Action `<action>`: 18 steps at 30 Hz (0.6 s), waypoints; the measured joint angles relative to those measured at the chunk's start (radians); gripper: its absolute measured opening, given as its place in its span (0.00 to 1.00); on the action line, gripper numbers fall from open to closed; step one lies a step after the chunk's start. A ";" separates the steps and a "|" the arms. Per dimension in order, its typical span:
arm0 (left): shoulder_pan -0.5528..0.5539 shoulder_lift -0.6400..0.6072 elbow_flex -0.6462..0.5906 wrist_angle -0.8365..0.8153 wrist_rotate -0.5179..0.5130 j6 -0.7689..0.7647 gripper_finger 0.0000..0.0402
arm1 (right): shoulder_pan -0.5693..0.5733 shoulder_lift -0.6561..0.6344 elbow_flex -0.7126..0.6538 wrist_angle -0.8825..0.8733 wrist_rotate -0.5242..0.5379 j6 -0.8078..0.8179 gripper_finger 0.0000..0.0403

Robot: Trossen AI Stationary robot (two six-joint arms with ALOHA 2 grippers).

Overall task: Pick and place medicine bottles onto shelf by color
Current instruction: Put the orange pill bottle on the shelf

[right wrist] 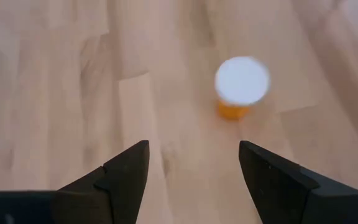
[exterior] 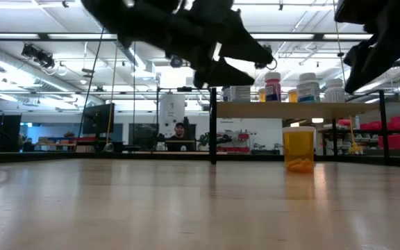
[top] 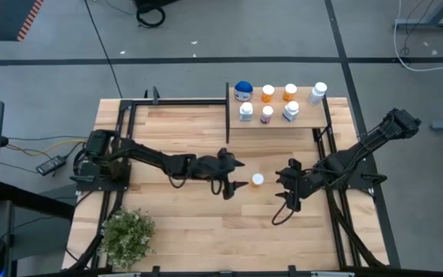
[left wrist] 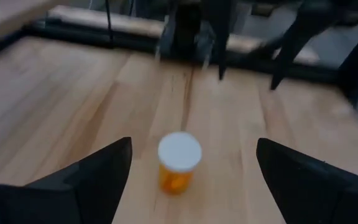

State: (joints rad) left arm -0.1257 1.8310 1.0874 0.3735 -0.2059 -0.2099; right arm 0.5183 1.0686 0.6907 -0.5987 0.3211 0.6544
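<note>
You see an orange bottle (top: 258, 180) with a white cap on pale planked wood of the table (top: 175, 231). On the light-wood shelf (top: 306, 119): a blue bottle (top: 243, 91), two orange ones (top: 268, 94) white-capped, white ones (top: 245, 112). Both arms (top: 160, 161) are black; the plant (top: 127, 235) is green.

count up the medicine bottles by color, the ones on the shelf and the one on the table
White: 3, first
Orange, white caps: 3, two on the shelf, one on the table
Blue: 1
Pinkish: 1
Total: 8
</note>
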 joint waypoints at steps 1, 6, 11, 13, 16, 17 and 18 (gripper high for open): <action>0.006 -0.004 -0.045 0.090 0.017 -0.001 0.87 | -0.012 0.000 0.000 0.001 0.010 0.000 0.64; 0.019 -0.017 -0.224 0.470 0.069 -0.027 0.87 | -0.076 0.001 0.005 0.011 -0.032 -0.035 0.64; 0.022 -0.015 -0.287 0.555 0.070 -0.039 0.87 | -0.133 0.054 0.086 0.004 -0.081 -0.125 0.64; 0.021 -0.015 -0.290 0.550 0.071 -0.034 0.87 | -0.154 0.095 0.145 -0.036 -0.084 -0.167 0.64; 0.018 -0.015 -0.290 0.537 0.087 -0.033 0.87 | -0.190 0.178 0.247 -0.129 -0.086 -0.232 0.64; 0.014 -0.015 -0.290 0.534 0.088 -0.033 0.87 | -0.201 0.208 0.278 -0.162 -0.087 -0.250 0.64; 0.010 -0.015 -0.290 0.534 0.088 -0.032 0.87 | -0.211 0.237 0.307 -0.191 -0.088 -0.262 0.64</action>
State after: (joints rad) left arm -0.1153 1.8156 0.7975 0.9071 -0.1175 -0.2423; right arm 0.3074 1.3053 0.9975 -0.7897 0.2333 0.3925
